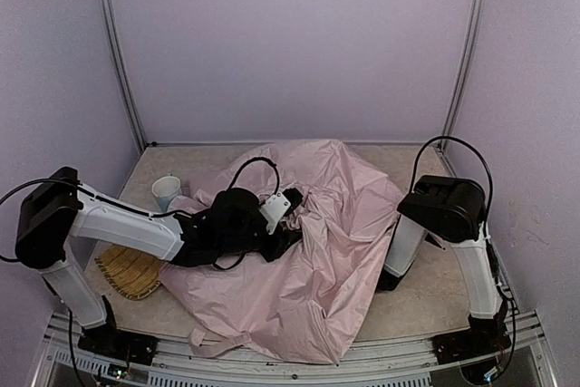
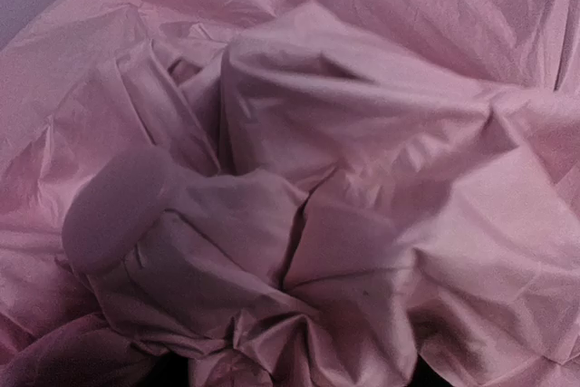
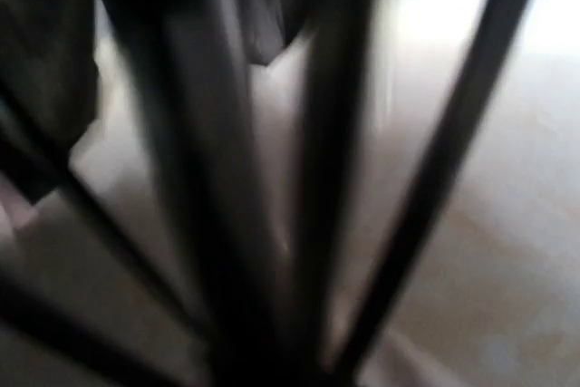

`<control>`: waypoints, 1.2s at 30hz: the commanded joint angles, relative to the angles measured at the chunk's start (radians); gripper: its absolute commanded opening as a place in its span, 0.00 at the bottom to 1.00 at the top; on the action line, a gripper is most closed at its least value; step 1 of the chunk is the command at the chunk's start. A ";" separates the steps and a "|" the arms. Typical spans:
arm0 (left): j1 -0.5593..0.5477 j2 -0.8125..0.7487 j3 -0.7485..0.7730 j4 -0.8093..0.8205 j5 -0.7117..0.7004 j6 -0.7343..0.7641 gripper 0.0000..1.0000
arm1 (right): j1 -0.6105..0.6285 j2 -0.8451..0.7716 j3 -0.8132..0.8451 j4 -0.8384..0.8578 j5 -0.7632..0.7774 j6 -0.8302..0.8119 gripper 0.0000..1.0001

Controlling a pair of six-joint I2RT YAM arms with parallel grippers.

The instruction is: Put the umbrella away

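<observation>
From above, the umbrella lies in the middle of the desk as a loose, crumpled sheet of pale pink fabric that reaches from near the back wall to the near edge. We judge the task barely begun. The canopy is not gathered, rolled or tied, and a fabric strap trails free at the near-left corner. Neither shaft nor handle shows here, so we cannot tell which way it points. The fabric's longer run goes from the far side towards us. The left arm reaches across into the folds at the canopy's middle, and we cannot tell how the left jaws stand. The right arm drops behind the canopy's right edge. The right jaws are hidden there, so we cannot tell their state either. A cup and a woven basket sit at the left.

In the left wrist view we see only bunched pink fabric, very close, and no jaws.

The right wrist view is blurred. Dark ribs fan upward from the bottom of the frame, which suggests the underside of the canopy.
</observation>
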 commanded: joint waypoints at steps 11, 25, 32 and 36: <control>-0.017 -0.039 -0.034 0.087 0.121 -0.044 0.43 | 0.024 -0.253 -0.129 0.061 0.088 -0.045 0.14; -0.026 -0.455 -0.140 0.206 0.119 0.001 0.89 | -0.124 -0.923 0.107 -1.282 0.143 -0.231 0.00; -0.028 -0.547 -0.188 0.176 0.163 0.013 0.88 | -0.163 -1.007 0.410 -1.735 0.117 -0.347 0.00; -0.028 -0.588 -0.262 0.188 0.183 0.010 0.78 | -0.163 -1.000 0.590 -1.888 0.099 -0.430 0.00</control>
